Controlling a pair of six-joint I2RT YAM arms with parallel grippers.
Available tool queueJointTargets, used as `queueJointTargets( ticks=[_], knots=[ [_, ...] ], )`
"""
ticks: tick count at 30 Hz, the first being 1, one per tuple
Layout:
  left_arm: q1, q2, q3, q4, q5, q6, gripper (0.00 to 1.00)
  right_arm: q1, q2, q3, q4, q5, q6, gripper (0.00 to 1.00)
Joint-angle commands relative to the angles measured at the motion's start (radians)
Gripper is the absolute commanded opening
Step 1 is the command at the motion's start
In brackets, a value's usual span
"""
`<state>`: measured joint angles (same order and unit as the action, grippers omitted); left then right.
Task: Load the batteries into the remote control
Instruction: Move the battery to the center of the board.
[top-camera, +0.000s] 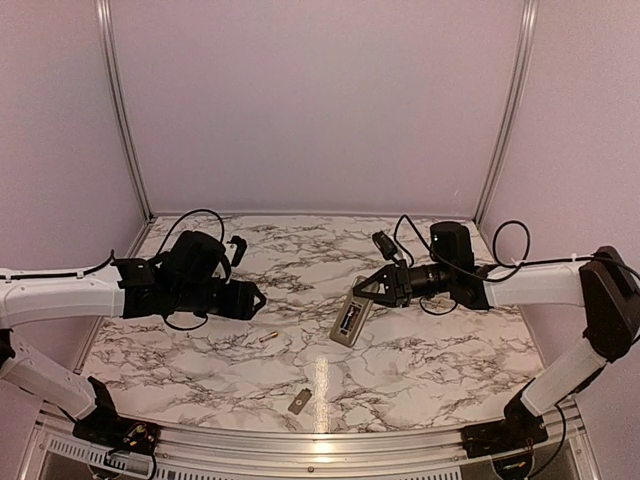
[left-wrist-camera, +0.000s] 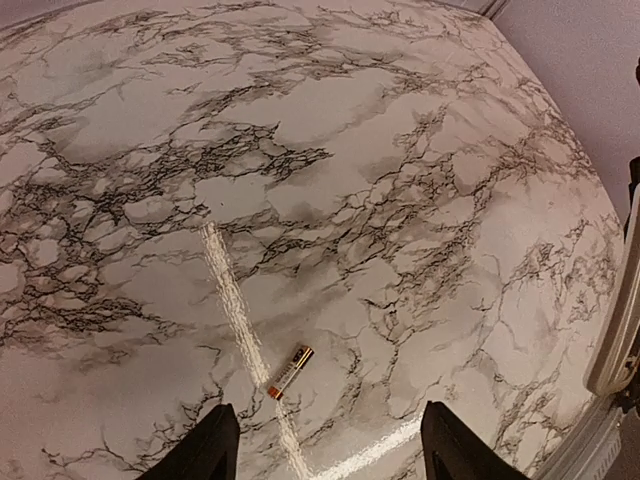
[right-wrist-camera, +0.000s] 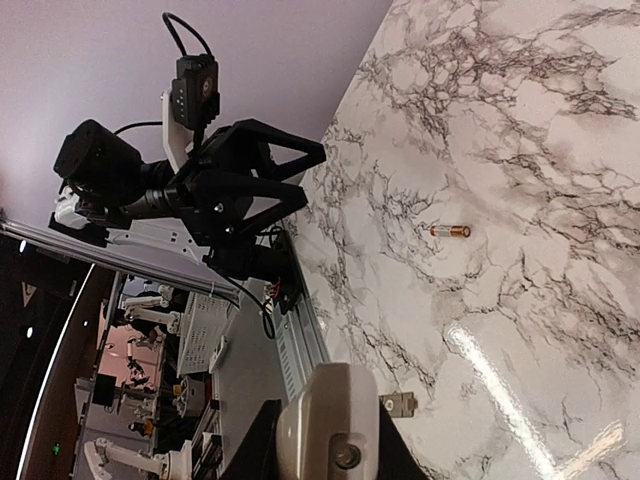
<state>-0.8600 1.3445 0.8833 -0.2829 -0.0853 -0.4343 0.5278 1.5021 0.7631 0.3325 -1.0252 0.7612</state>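
Observation:
One battery (top-camera: 267, 336), a small gold and black cylinder with an orange end, lies loose on the marble table. In the left wrist view this battery (left-wrist-camera: 289, 371) lies just ahead of my left gripper (left-wrist-camera: 330, 445), nearer its left finger. My left gripper (top-camera: 255, 298) is open and holds nothing. My right gripper (top-camera: 372, 290) is shut on the top end of the remote control (top-camera: 349, 322), which hangs tilted with its grey-tan back up. In the right wrist view the remote control (right-wrist-camera: 335, 420) fills the gap in my right gripper (right-wrist-camera: 325, 458), and the battery (right-wrist-camera: 450, 231) lies beyond it.
A small flat grey cover plate (top-camera: 299, 403) lies near the table's front edge, also visible at the bottom of the right wrist view. The metal front rail (top-camera: 320, 440) runs along the near side. Walls close in the back and both sides.

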Motion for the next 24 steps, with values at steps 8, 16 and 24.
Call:
queueJointTargets(
  ticks=[8, 16, 24],
  knots=[
    [-0.203, 0.203, 0.204, -0.327, -0.409, -0.854, 0.57, -0.012, 0.038, 0.082, -0.046, 0.058, -0.064, 0.0],
    [-0.242, 0.307, 0.224, -0.301, -0.279, -1.099, 0.5, -0.035, 0.029, 0.079, -0.065, 0.057, -0.08, 0.0],
    [-0.24, 0.368, 0.191, -0.244, -0.297, -1.164, 0.6, -0.043, 0.026, 0.078, -0.068, 0.052, -0.086, 0.0]
  ],
)
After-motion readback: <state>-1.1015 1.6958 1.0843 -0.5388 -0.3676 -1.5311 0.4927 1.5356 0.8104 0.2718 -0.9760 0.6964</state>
